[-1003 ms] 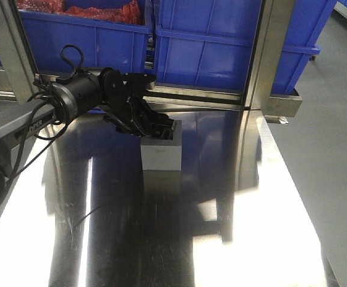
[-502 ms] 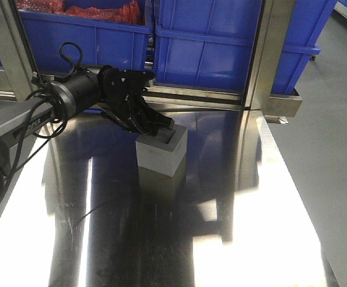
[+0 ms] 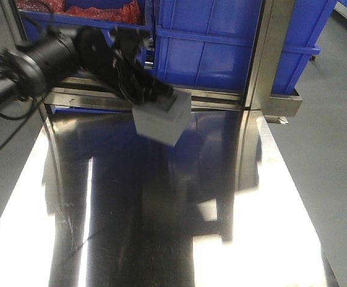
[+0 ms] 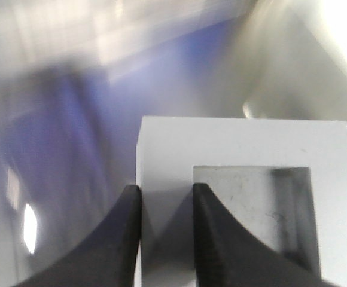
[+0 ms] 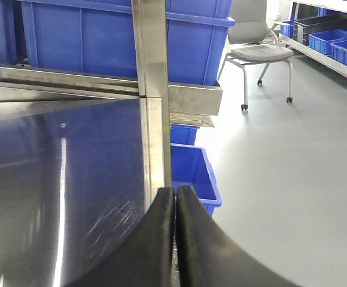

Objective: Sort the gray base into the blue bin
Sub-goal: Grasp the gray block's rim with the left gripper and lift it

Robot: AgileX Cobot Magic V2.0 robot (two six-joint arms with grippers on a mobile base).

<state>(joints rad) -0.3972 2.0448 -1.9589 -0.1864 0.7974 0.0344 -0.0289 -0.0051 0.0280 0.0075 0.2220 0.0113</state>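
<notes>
Two fingers (image 4: 119, 239) of the left end effector (image 4: 166, 197) are closed on one wall of the gray base (image 4: 245, 149). One finger lies on the outer face and the other stands inside the square recess. I judge this grip is taken because the whole block looks too wide for the jaws, while the thin wall fits between them well.

From the front camera, the base hangs tilted in the air. It is over the far part of the worktop (image 3: 161, 227), just in front of the steel rack (image 3: 197, 95). The tilt is natural, I think, because the block is held at one side only and the free side drops.

Directly behind it stands a blue bin (image 3: 215, 48). The neighbour crate (image 3: 90, 33) holds red material, but I cannot be sure which bin is meant.

My right end effector (image 5: 174, 200) is closed with nothing between its fingers. It waits at the right edge of the worktop, away from the left arm.
</notes>
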